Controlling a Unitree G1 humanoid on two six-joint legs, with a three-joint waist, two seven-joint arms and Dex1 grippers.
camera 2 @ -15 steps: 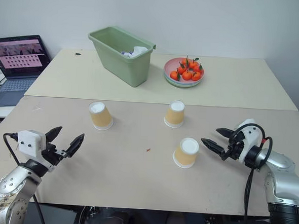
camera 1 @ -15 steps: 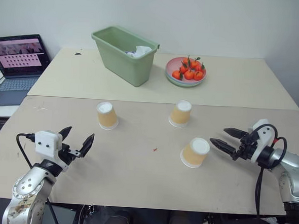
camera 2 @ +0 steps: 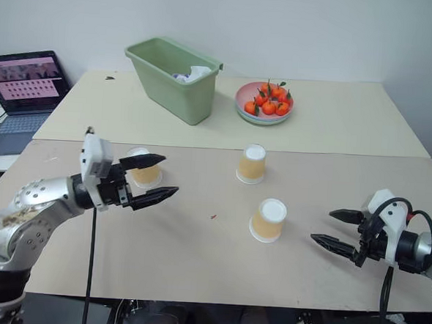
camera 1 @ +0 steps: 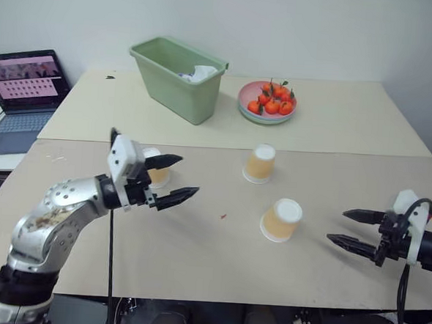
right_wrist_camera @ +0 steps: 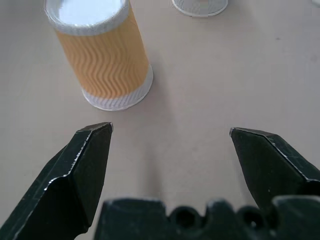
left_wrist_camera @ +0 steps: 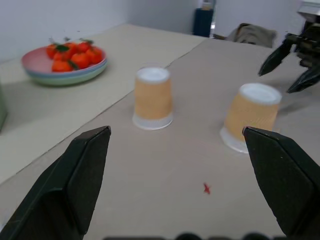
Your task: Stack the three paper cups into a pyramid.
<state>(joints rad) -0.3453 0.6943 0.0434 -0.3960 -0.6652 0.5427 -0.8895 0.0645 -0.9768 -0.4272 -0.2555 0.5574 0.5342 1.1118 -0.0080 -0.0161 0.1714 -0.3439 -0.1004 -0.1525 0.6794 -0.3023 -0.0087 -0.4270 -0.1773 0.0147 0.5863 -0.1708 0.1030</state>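
Left gripper rose toward the far-left upside-down tan paper cup; right gripper retreated. Both fingers wide, empty. We risk toppling that cup.

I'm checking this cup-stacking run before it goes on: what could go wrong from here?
The left gripper is open and raised in front of the left cup; dropping or sweeping sideways could knock that cup over. The near cup and far cup stand apart, so a careless push could tip one or send it rolling. The open right gripper is aimed at the near cup; a low approach might shove rather than grasp it.
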